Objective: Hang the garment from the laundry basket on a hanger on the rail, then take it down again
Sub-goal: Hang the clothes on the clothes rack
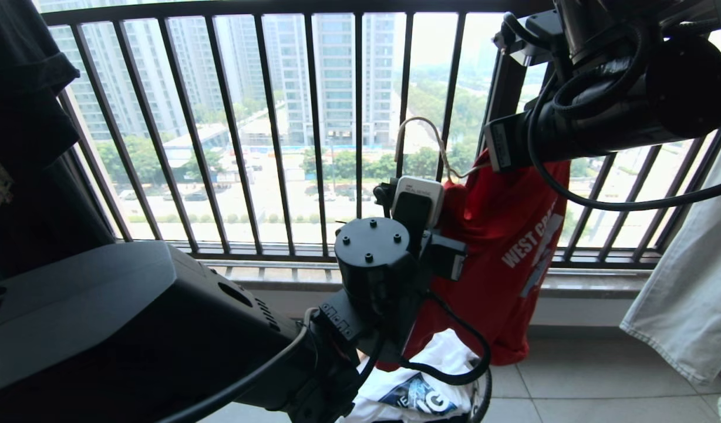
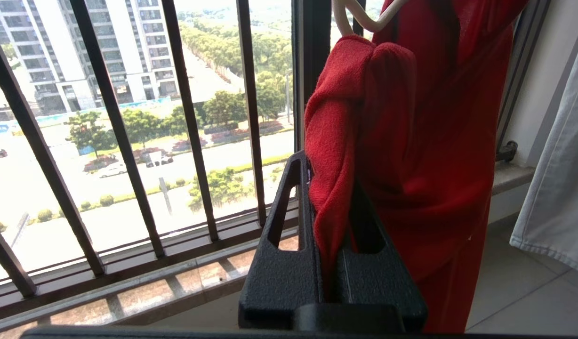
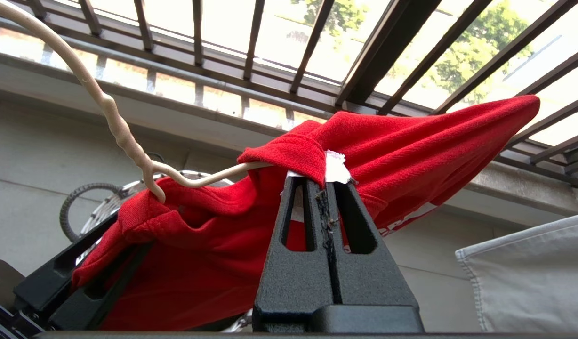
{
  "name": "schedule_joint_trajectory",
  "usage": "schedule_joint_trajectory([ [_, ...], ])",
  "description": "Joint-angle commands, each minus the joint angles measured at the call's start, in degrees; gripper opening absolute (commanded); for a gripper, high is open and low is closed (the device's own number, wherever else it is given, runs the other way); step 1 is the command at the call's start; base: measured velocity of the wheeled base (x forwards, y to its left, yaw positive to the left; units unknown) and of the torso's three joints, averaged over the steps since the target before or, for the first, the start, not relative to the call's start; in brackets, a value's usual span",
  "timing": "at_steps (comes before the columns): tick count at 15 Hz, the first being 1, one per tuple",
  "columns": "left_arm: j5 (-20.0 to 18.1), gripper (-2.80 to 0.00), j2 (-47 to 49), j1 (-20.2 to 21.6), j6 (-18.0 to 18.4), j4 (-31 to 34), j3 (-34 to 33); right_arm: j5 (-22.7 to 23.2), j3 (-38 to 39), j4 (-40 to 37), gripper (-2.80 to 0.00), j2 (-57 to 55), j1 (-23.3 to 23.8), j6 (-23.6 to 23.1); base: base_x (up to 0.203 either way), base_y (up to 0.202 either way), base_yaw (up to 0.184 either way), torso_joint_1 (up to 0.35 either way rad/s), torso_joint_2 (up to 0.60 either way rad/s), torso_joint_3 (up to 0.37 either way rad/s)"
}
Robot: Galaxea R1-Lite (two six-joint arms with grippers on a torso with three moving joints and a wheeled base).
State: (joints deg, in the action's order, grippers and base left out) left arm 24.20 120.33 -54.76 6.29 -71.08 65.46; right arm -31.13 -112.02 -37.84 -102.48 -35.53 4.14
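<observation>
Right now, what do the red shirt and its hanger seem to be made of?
Red T-shirt: soft matte knit, probably cotton; fuzzy surface, folds where it is bunched. Hanger: thin wire in an off-white coating, apparently plastic; smooth, with a twisted neck.

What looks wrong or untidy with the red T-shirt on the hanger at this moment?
The garment hangs bunched, not spread over the hanger. The left gripper pinches a twisted fold of it, the right gripper clamps its collar near the label, and the chest lettering runs tilted in the head view.
</observation>
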Motion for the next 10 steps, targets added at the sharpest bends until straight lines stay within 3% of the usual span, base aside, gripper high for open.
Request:
schedule_joint_trajectory([
  [1,-0.19,-2.8,-0.28,-0.07,-0.6,-2.8,-0.21,0.0,0.23,-0.02,-2.8,1.04,-0.84,0.09,0.0,0.0,0.0,0.0,0.0,0.0],
  [8,-3.04,-2.8,-7.66,-3.77,-2.47,-5.19,-6.75,0.27,3.68,-0.02,-2.8,2.08,-0.85,1.54,0.0,0.0,0.0,0.0,0.0,0.0],
  [10,-5.88,-2.8,-11.06,-4.53,-2.84,-4.61,-9.86,2.29,5.59,0.22,-2.8,3.08,-0.87,1.74,0.0,0.0,0.0,0.0,0.0,0.0],
])
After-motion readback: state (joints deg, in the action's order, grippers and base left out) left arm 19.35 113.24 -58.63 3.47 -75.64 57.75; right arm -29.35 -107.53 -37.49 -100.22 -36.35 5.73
